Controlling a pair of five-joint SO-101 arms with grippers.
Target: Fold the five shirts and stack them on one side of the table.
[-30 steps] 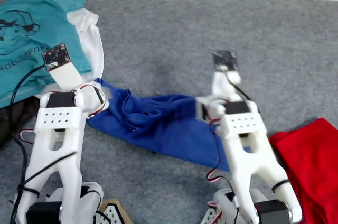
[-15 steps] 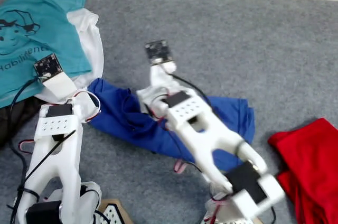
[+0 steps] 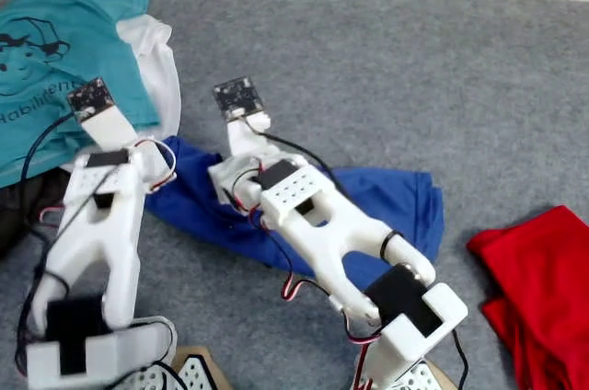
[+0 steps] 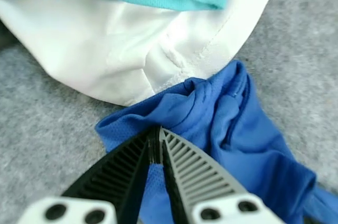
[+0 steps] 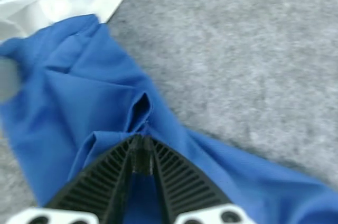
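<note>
Two arms grip one crumpled blue fabric shirt (image 3: 396, 206). It lies mid-table on the grey felt-like table top (image 3: 414, 59), stretched from nr the white shirt across toward the right.

Left gripper (image 4: 156, 134): jaws pressed together w/ a bunched blue edge pinched btwn the tips. This is at the shirt's left end, just beside the hem of the plain white fabric shirt (image 3: 164, 68).

Right gripper (image 5: 140, 142): also closed, tips nipping a raised fold of the blue shirt, a bit further in from that same end.

In the high view the right arm leans diagonally over the blue shirt & covers its middle. The left arm stands at the shirt's left end, w/ both wrists close together.

Teal printed shirt (image 3: 64, 50) is spread at the far-left corner, on top of the white one, which sticks out along its right edge. The blue shirt's bunched end touches the white hem in the left wrist view.

Bright red fabric shirt (image 3: 538, 289) lies rumpled at the table's right edge, apart from the blue. Dark cloth (image 3: 11, 215) sits at the left edge below the teal shirt; can't tell what it is.
</note>
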